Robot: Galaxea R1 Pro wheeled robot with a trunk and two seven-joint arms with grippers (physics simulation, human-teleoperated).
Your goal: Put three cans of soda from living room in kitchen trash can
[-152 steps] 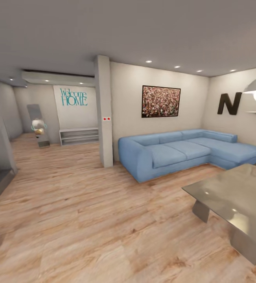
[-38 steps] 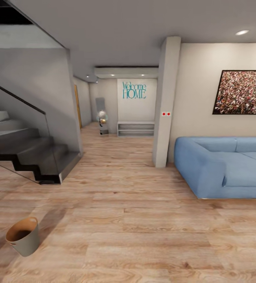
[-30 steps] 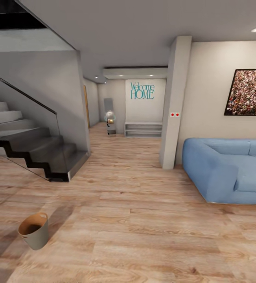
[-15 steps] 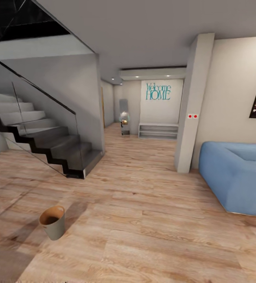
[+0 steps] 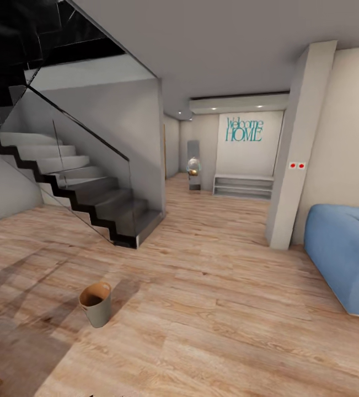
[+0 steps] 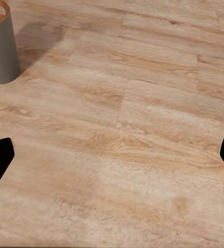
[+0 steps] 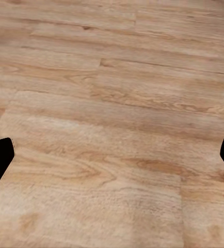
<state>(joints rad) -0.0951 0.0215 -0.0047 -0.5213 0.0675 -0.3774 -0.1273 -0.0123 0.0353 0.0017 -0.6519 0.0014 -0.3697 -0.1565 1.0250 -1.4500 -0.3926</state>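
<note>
Copper-brown inside, the tash can [image 5: 96, 304] looks light and easy to tip; both grippers are apart, holding nothing.

The head camera looks forward and slightly down across the wood floor [image 5: 218, 309] toward the stairs [image 5: 85, 193] and a far wall sign [image 5: 244, 129]. Both wrist cameras face down at the floor from close range. The left wrist view shares the bin [image 6: 1, 44] with the head view [image 5: 96, 304].
</note>
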